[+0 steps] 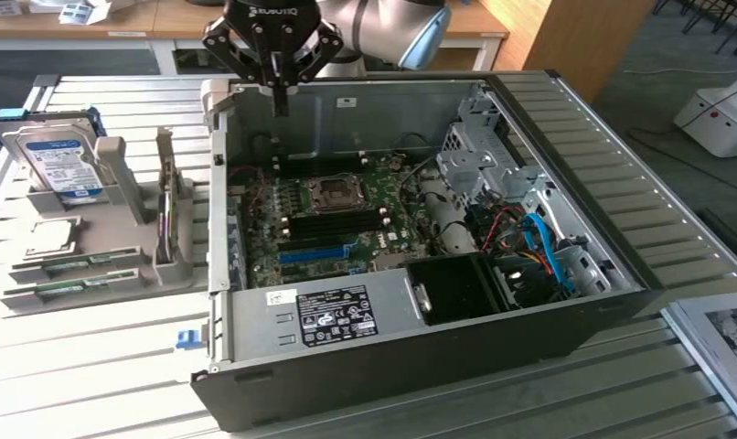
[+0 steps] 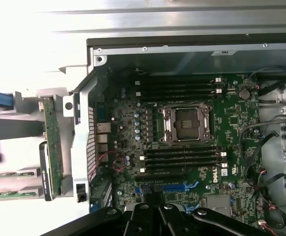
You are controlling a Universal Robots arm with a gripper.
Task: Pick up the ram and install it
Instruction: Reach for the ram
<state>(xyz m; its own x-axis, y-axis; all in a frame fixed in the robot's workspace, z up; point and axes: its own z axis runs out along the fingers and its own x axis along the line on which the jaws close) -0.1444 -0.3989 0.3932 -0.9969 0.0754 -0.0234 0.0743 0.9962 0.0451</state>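
case [image 1: 405,361]: open black metal box, green motherboard [image 1: 332,219] inside
holder [image 1: 101,309]: gray molded tray, ram [image 1: 79,264] upright in slot, thin green stick
gripper [image 1: 278,102]: fingers pressed together, empty, above case edge

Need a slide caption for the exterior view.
Shut end effector hovers above the open computer case; ram sticks sit in the gray rack at the exterior view's left.
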